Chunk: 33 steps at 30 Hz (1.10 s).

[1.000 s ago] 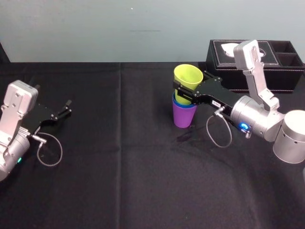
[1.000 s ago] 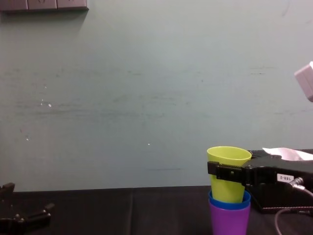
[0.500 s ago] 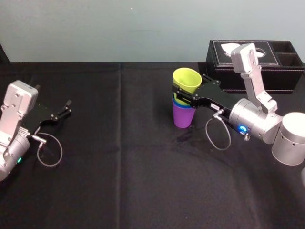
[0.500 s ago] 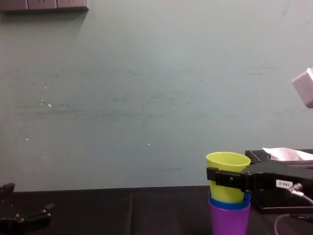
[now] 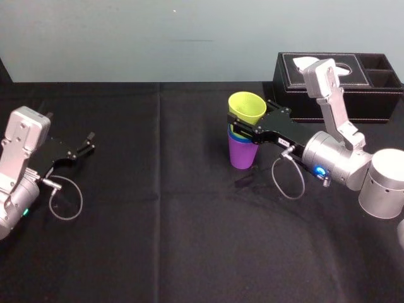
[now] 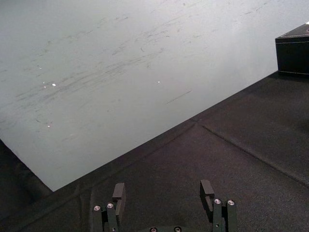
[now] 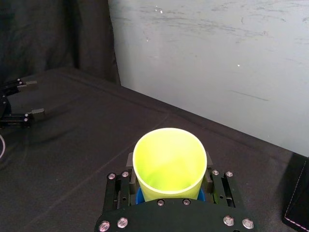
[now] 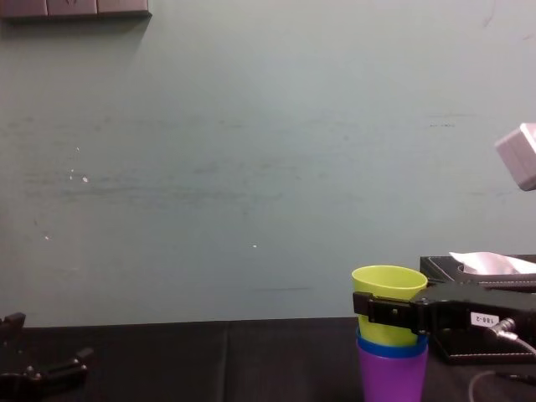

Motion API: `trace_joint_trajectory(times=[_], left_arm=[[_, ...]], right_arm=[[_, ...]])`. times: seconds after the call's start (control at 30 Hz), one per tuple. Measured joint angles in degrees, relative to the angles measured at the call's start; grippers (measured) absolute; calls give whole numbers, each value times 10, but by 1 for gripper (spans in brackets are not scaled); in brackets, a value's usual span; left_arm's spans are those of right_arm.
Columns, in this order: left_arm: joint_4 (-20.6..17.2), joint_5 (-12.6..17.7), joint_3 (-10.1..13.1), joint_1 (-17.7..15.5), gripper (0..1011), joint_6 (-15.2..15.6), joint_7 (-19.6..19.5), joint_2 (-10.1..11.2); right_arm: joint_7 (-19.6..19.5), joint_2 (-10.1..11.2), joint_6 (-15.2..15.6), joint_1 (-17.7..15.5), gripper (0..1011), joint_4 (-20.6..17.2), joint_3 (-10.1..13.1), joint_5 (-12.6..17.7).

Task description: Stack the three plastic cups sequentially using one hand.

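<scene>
The purple cup stands on the black table with the blue cup nested in it, only its rim showing. The yellow-green cup sits partly inside the blue one, tilted a little in the head view. My right gripper is shut on the yellow-green cup, one finger on each side below its rim. From the side, the gripper crosses the yellow-green cup above the purple cup. My left gripper rests open at the table's left, its fingers apart and empty.
A black tissue box with white tissue stands behind the right arm at the back right. A thin cable loops under the right wrist. The black cloth stretches wide in front and to the left of the stack.
The right gripper has lowered the yellow-green cup deeper into the blue cup. The left arm has not moved.
</scene>
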Motion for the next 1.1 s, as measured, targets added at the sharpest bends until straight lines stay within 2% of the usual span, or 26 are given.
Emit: trace_joint_trajectory(times=[1.1], left_arm=[[0, 0, 0, 0, 1011, 0, 0, 0]], right_arm=[[0, 1, -5, -8, 738, 0, -2, -17]])
